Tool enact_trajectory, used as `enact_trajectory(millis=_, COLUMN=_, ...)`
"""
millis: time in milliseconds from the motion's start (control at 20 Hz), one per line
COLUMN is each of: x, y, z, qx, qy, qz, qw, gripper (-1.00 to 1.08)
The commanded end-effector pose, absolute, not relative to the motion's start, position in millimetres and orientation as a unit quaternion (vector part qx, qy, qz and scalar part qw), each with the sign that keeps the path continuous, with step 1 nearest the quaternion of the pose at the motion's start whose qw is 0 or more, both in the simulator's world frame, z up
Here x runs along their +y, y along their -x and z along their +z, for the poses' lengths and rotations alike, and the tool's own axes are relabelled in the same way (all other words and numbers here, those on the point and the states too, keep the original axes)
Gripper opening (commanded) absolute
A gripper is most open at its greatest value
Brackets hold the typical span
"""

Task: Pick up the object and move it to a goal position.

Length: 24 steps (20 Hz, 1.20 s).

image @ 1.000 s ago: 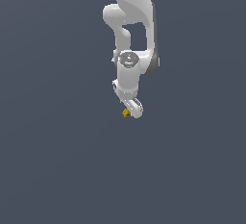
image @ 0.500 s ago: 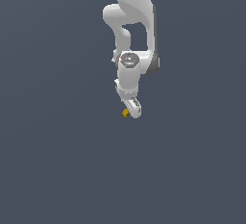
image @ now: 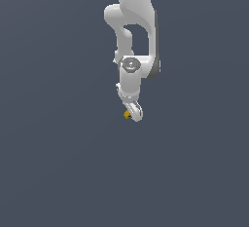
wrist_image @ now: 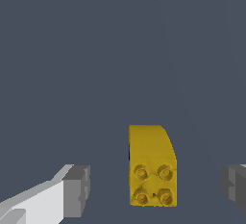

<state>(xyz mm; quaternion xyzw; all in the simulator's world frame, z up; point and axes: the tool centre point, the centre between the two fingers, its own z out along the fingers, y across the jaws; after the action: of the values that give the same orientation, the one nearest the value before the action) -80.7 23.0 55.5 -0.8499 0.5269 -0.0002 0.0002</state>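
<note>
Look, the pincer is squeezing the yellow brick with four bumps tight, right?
Not quite. In the wrist view the pincer is open: its grey fingers stand apart from the yellow brick, with gaps on both sides. The brick does have four bumps.

object [wrist_image: 151,168]: yellow-orange, looks like hard moulded plastic, smooth matt faces, four round studs on one side. gripper [wrist_image: 156,189]: body white, smooth, faintly glossy, plastic-like; finger pads [wrist_image: 77,190] grey, matt. arm [image: 133,31] white, smooth, soft sheen. background flat matt blue-grey.
</note>
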Motion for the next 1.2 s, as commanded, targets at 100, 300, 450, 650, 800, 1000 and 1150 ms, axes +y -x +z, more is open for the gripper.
enact_trajectory(millis=100, x=22.8, y=81.6, z=34.7, qx=0.528, qy=0.849, qz=0.000, qw=0.000, gripper=1.00)
enact_trajectory(millis=300, x=22.9, y=81.3, z=24.2, qx=0.528, qy=0.849, qz=0.000, qw=0.000, gripper=1.00)
enact_trajectory(millis=450, x=23.1, y=81.1, z=21.9, qx=0.528, qy=0.849, qz=0.000, qw=0.000, gripper=1.00)
enact_trajectory(millis=650, x=23.1, y=81.1, z=21.9, qx=0.528, qy=0.849, qz=0.000, qw=0.000, gripper=-1.00)
enact_trajectory(millis=800, x=23.1, y=81.1, z=21.9, qx=0.528, qy=0.849, qz=0.000, qw=0.000, gripper=-1.00)
enact_trajectory(millis=1000, x=23.1, y=80.9, z=22.2, qx=0.528, qy=0.849, qz=0.000, qw=0.000, gripper=-1.00)
enact_trajectory(millis=1150, x=22.0, y=79.9, z=24.5, qx=0.528, qy=0.849, qz=0.000, qw=0.000, gripper=-1.00)
